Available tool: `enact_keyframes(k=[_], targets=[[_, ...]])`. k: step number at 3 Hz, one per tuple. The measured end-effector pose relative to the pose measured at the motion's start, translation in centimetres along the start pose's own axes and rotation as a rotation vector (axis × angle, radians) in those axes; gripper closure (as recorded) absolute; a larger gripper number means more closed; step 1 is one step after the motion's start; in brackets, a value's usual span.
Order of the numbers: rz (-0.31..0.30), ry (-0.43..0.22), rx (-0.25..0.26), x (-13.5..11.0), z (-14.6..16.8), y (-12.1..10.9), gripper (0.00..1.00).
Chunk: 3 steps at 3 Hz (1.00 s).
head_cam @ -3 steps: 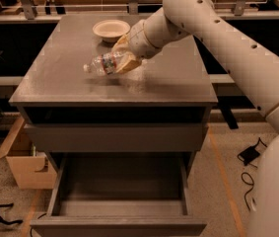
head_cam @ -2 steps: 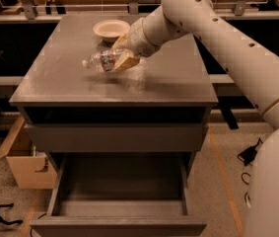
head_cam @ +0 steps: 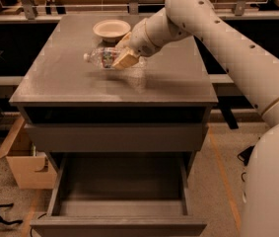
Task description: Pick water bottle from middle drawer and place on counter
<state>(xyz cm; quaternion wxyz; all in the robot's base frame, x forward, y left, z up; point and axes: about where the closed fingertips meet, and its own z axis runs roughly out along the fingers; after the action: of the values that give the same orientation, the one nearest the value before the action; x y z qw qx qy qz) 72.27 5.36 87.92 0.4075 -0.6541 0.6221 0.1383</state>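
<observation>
The water bottle is clear with a coloured label band and lies sideways, cap to the left, just above the counter. My gripper is shut on the bottle's right part, its tan fingers around it, at the counter's middle back. The middle drawer stands pulled open below and shows nothing inside.
A pale bowl sits on the counter just behind the bottle and gripper. A flat shut drawer front is above the open drawer. A cardboard box stands on the floor at the left. My arm reaches in from the right.
The gripper and the bottle have shifted slightly towards the bowl. The drawer has not moved.
</observation>
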Motion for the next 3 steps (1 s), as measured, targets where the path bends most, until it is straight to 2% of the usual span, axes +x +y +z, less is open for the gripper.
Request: enact_keyframes(k=[2, 3], targets=[[0.206, -0.021, 0.009, 3.5, 0.9, -1.0, 0.99], [0.225, -0.034, 0.001, 4.0, 1.0, -1.1, 0.8]])
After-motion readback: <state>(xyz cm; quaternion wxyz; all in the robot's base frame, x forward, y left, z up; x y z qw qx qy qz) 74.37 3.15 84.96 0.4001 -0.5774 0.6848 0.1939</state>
